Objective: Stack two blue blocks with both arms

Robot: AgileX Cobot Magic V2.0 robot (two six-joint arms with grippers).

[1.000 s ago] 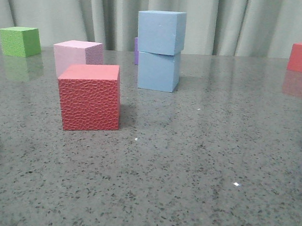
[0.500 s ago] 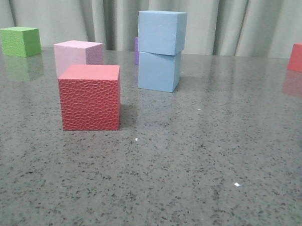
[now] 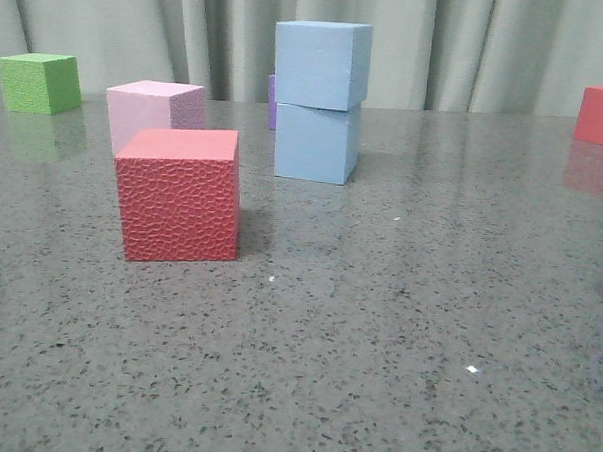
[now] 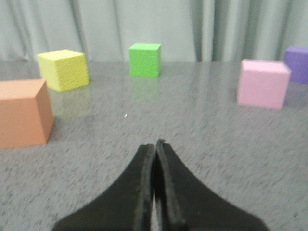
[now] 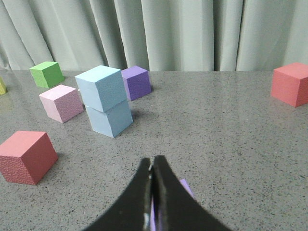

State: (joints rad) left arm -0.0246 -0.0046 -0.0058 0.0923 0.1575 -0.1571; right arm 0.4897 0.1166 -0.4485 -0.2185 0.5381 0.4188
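Front view: you have one blue block [image 3: 322, 64] seated on the other blue block [image 3: 317, 142], upper one turned a little and overhanging slightly, lower one resting on the grey speckled surface [image 3: 377, 319] toward the back centre. Compared with the two earlier front pictures, nothing here has shifted; the stack stands unmoved and no arm shows in this view, which I judge to mean the stacking is done and both arms are already clear of it. Also listed: a red textured cube [image 3: 179, 194] nearest you on the left, a pale pink cube [image 3: 154, 110] just behind it, a green cube [image 3: 40, 81] far left, a sliver of purple cube [image 3: 272, 102] behind the stack, a second red cube [image 3: 602, 115] far right. Left wrist view: your left hand [image 4: 155, 144] has its black fingers pressed together, holding nothing, above bare surface; ahead of it lie an orange cube [image 4: 23, 112], a yellow cube [image 4: 63, 70], the green cube [image 4: 145, 59], the pink cube [image 4: 263, 83] and the purple cube [image 4: 297, 63]. No blue block shows here. Right wrist view: your right hand [image 5: 152, 162] is likewise closed and empty, well apart from the stack, where upper block [image 5: 102, 87] sits on lower block [image 5: 110, 120]. A small purple patch shows just beside the fingers; what it is cannot be told.
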